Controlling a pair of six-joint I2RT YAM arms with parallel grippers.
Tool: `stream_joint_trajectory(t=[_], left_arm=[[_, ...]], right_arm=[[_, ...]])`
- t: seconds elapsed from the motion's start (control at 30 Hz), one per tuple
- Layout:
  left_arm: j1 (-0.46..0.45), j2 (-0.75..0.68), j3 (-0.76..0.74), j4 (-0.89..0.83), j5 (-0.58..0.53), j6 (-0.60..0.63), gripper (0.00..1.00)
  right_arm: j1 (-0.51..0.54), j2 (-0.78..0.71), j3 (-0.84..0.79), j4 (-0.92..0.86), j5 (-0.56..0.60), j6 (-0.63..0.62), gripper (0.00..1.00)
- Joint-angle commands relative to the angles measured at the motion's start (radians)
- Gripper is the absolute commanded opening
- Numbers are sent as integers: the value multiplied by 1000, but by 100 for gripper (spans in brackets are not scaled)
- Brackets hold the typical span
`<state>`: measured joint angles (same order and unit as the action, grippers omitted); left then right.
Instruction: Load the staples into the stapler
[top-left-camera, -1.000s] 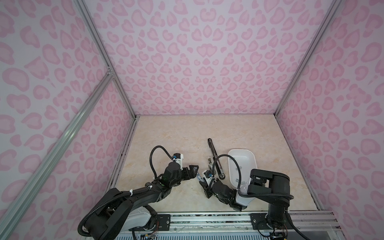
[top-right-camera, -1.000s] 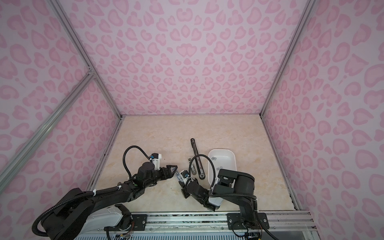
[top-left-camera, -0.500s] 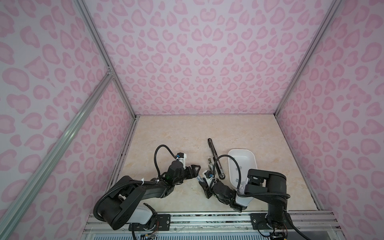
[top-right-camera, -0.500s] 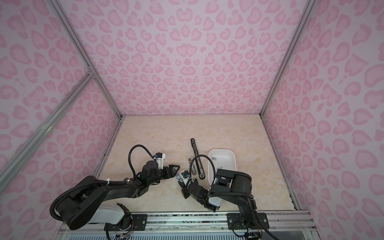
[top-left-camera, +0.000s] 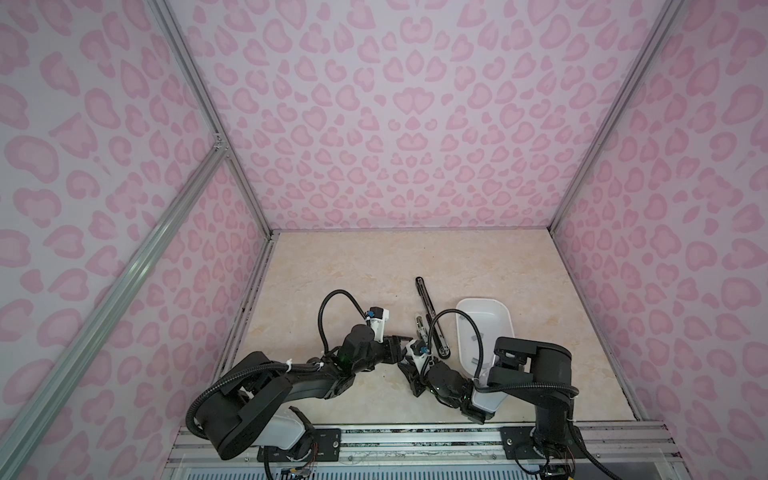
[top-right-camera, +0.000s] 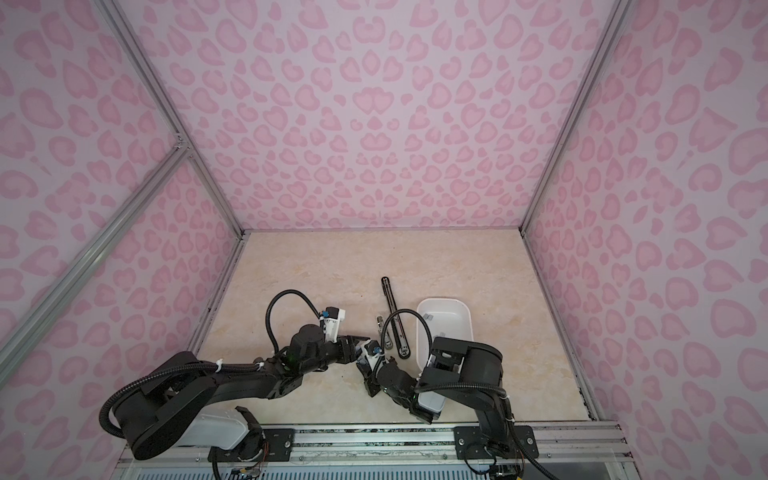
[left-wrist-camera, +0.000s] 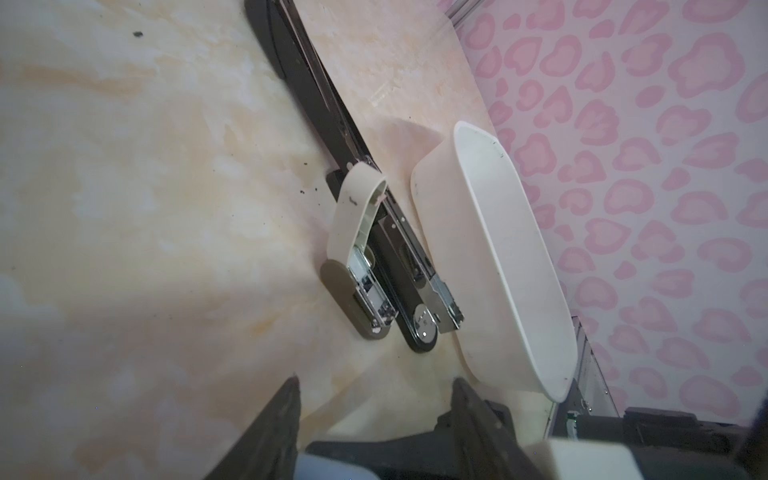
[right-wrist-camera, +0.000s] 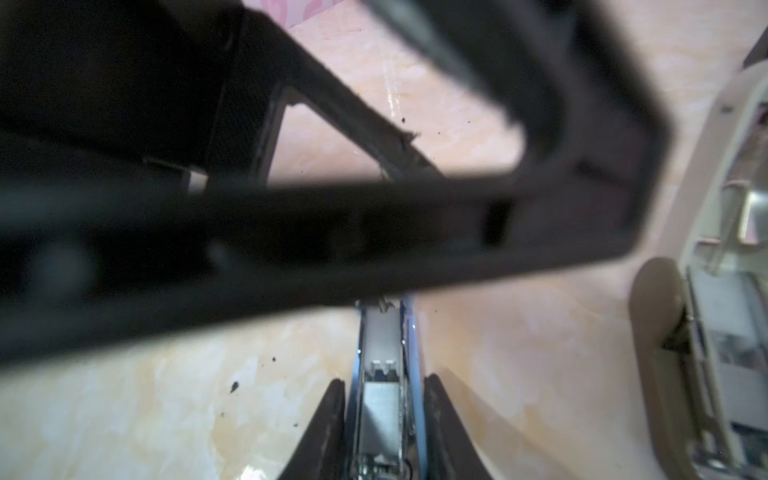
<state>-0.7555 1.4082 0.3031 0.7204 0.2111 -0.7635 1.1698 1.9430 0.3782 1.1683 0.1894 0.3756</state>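
My right gripper (right-wrist-camera: 384, 380) is shut on the sides of a stapler's open metal magazine (right-wrist-camera: 382, 332). A grey strip of staples (right-wrist-camera: 380, 409) lies inside that channel between the fingers. My left gripper (left-wrist-camera: 374, 382) is open, its fingers (left-wrist-camera: 291, 407) apart with the right gripper's dark finger and the held stapler's bluish end between them. In both top views it sits tip to tip against the right gripper (top-left-camera: 405, 359) at the front middle. Its dark fingers cross blurred over the magazine in the right wrist view. More staples (top-left-camera: 471, 338) lie in the white tray (top-left-camera: 505, 316).
A small beige stapler (left-wrist-camera: 357, 232) lies open beside a long black stapler (left-wrist-camera: 324, 124), both just left of the white tray (left-wrist-camera: 498, 270). Pink patterned walls (top-left-camera: 415, 124) close in the floor on three sides; a metal rail (top-left-camera: 415, 436) runs along the front.
The left arm has reached further right, up to the right gripper, and its jaws have narrowed. The right gripper has held still with the magazine.
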Motion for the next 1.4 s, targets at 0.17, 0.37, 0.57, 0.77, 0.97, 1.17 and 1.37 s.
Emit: stream_joint_trajectory(t=[0.17, 0.37, 0.57, 0.77, 0.97, 1.17, 1.37], left_arm=[[-51, -46, -46, 14, -91, -8, 53], [-67, -50, -54, -23, -154, 15, 53], [-101, -34, -49, -59, -237, 46, 53], [-136, -13, -38, -106, -323, 69, 53], [-143, -5, -28, -131, -357, 69, 53], [-144, -28, -32, -142, -372, 70, 53], [-143, -94, -56, -162, -398, 60, 53]], right_arm=[[-3, 25, -16, -240, -95, 42, 16], [-2, 12, -27, -228, -93, 44, 18], [-2, -5, -34, -234, -86, 44, 20], [-2, -25, -46, -224, -80, 35, 35], [-2, -77, -68, -220, -81, 18, 49], [-2, -156, -106, -223, -68, 7, 53], [-2, -263, -127, -260, -58, -4, 42]])
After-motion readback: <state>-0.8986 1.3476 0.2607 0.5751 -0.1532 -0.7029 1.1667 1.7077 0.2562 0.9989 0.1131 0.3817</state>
